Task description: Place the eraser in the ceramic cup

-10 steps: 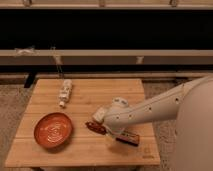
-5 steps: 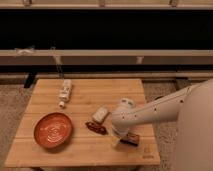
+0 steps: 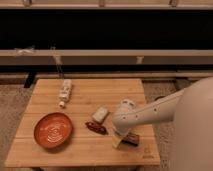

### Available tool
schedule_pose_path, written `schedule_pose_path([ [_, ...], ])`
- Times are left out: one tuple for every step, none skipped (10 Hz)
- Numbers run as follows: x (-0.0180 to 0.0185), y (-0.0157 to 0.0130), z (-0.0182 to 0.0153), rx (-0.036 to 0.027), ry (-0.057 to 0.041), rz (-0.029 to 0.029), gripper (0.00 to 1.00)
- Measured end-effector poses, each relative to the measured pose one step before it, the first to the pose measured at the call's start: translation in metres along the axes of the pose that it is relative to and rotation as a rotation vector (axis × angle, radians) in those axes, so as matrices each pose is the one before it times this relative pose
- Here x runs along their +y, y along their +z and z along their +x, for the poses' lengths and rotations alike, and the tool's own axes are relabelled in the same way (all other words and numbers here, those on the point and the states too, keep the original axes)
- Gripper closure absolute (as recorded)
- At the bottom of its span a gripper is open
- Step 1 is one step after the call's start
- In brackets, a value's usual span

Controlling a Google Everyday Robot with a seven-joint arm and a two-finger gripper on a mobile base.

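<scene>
My gripper (image 3: 121, 138) is low over the front right part of the wooden table (image 3: 45, 152), at the end of the white arm that reaches in from the right. A small dark block with a reddish edge, the eraser (image 3: 132, 139), lies right at the gripper's right side, touching or nearly touching it. It is not held. No plain white ceramic cup shows apart from the arm; it may be hidden behind the arm's rounded wrist.
An orange-red bowl (image 3: 53, 131) with a ring pattern sits at the front left. A dark red elongated object (image 3: 96, 128) and a pale white block (image 3: 100, 114) lie mid-table, left of the gripper. A white elongated object (image 3: 64, 92) lies at the back left.
The arm has swung right and toward the front: the gripper left the dark red object and now sits over the dark block at the front right.
</scene>
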Motion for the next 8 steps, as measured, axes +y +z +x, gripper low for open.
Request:
schedule_pose_path([
  [-0.00072,0.00072,0.00062,-0.00192,0.00270,-0.00051,0.41],
  [0.00014,-0.00023,-0.00012,-0.00014,-0.00022,-0.00014,0.50],
  [0.00098,-0.00133,-0.00049,-0.00026,0.00049,-0.00248,0.62],
  [-0.00058,-0.00105,-0.00006,-0.00050,0.00028,0.00097,0.71],
  [-0.00020,-0.00175,-0.00024,0.00081,-0.00116,0.00108,0.79],
  [0.00026,-0.00338,-0.00014,-0.00095,0.00238,-0.00160,0.91],
  [0.00159,-0.00149,0.00106,0.00295,-0.00200,-0.00288,0.98],
  [0.00022,-0.00122,0.00135,0.00319,-0.00103,-0.00026,1.00],
])
